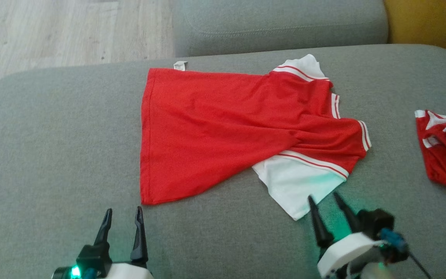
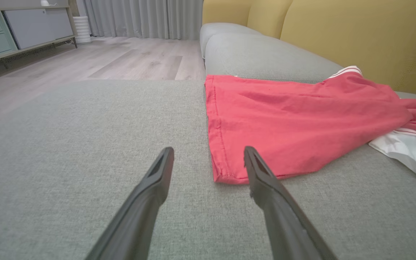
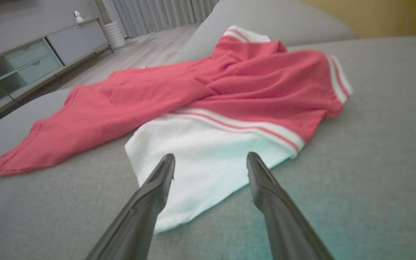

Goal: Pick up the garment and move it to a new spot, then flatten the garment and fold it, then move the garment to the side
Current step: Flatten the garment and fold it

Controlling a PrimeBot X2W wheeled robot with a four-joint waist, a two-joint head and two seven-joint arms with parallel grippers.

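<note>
We see the red garment (image 1: 223, 131) lying on the grey woven sofa cushion (image 1: 52, 155). Our left pincer (image 1: 124, 209) and right pincer (image 1: 323, 195) gape empty beside its hem and white sleeve (image 1: 292, 186). The head view adds a crumpled red cloth (image 1: 445, 151); the left wrist view, pleated curtains (image 2: 143, 18).

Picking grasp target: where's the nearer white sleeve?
Head view, centre-right: the nearer white sleeve sticks out from the red garment, on the grey cushion, just ahead of the right end effector.
</note>
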